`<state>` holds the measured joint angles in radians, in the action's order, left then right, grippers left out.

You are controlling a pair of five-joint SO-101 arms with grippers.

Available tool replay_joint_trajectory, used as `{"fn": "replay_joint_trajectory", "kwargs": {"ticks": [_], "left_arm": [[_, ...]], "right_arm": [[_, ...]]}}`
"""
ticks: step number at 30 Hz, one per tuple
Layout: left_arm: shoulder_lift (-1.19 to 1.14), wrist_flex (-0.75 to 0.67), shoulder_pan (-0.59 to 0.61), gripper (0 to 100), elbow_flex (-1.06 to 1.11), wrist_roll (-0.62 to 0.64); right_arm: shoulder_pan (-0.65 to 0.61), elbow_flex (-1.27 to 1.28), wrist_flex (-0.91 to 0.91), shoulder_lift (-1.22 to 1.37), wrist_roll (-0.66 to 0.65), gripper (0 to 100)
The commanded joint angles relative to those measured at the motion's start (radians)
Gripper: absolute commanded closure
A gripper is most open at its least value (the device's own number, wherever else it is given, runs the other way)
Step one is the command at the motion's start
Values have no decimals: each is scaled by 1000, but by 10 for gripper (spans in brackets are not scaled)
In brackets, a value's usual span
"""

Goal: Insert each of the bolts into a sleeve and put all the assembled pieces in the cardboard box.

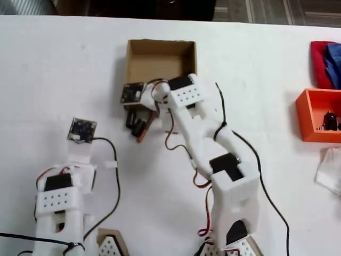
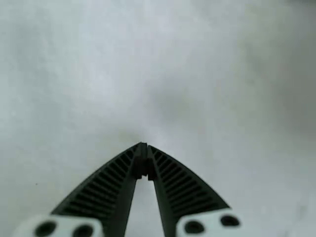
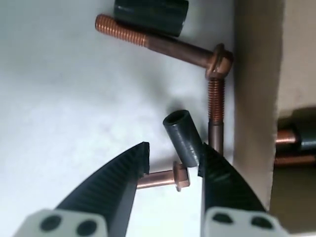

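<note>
Right pincer gapes open astride a black sleeve and short copper bolt on the desk at seven o'clock of the cardboard box, seemingly lining up a grab, while the left pincer sits shut and empty.

The counter is plain white. The cardboard box is tan brown. The bolts are coppery orange and the sleeve is matte black. The left fingers and right fingers are black with fine ribbing, on white mounts. At three o'clock, a bin is bright orange.
</note>
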<state>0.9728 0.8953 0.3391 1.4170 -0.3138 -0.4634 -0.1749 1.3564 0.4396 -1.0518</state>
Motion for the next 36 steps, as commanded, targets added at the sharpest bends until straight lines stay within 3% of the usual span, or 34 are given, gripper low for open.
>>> {"fn": "replay_joint_trajectory", "kwargs": {"ticks": [1, 15, 24, 26, 32, 36], "left_arm": [[14, -18, 9, 973, -2, 8], [14, -18, 9, 973, -2, 8], [14, -18, 9, 973, -2, 8], [14, -18, 9, 973, -2, 8], [14, -18, 9, 973, -2, 8], [14, -18, 9, 973, -2, 8]], "right_arm": [[4, -28, 5, 5, -8, 851], [2, -25, -10, 110, -8, 854], [1, -23, 85, 108, 8, 943], [1, -26, 84, 107, 69, 982], [-24, -3, 71, 13, 219, 975], [-51, 160, -84, -145, 336, 975]]}}
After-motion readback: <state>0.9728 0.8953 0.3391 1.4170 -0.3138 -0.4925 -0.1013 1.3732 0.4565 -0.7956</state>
